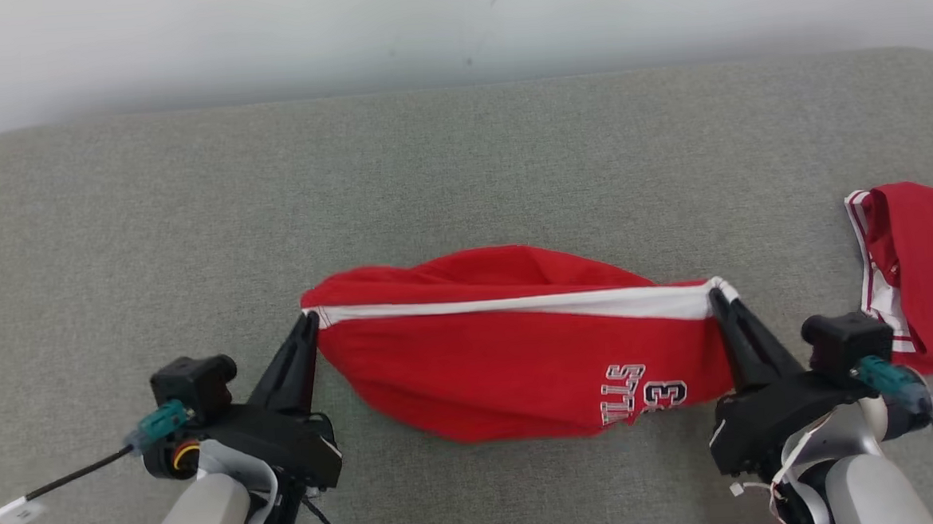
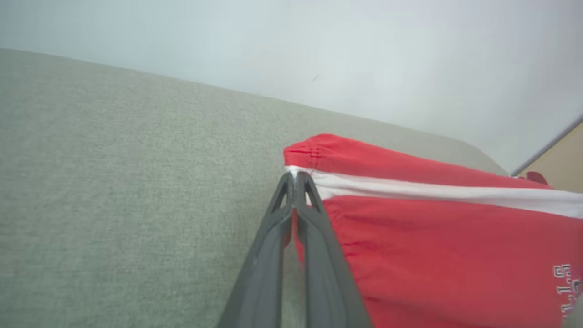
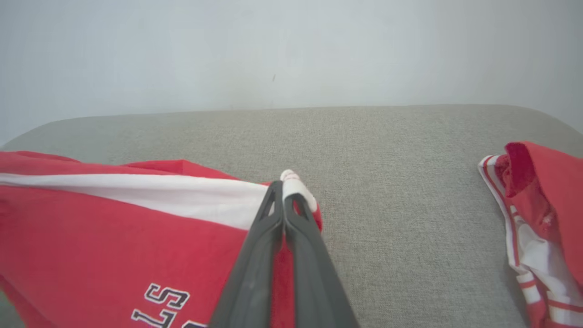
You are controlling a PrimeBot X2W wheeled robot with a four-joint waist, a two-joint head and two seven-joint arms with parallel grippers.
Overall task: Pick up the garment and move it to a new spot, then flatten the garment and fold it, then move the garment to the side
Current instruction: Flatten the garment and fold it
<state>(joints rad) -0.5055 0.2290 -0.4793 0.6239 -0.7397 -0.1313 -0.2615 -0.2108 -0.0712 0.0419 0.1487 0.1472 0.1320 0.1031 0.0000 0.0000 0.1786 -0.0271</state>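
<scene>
The garment (image 1: 503, 356) is red with a white stripe and white lettering, stretched sideways in the middle of the grey surface. My left gripper (image 1: 306, 317) is shut on its left corner at the white stripe; the left wrist view has the fingertips (image 2: 295, 178) pinched together on the garment (image 2: 432, 237) there. At the right corner my right gripper (image 1: 714, 293) is shut on the stripe's end. The right wrist view looks along the closed fingers (image 3: 283, 187) with the white edge of the garment (image 3: 114, 228) bunched at their tips. The cloth sags between the two grips.
A second red garment (image 1: 926, 270) with white trim lies crumpled at the right edge of the grey fabric-covered surface (image 1: 462, 174), seen in the right wrist view as red cloth (image 3: 542, 218). A pale wall stands behind the surface's far edge.
</scene>
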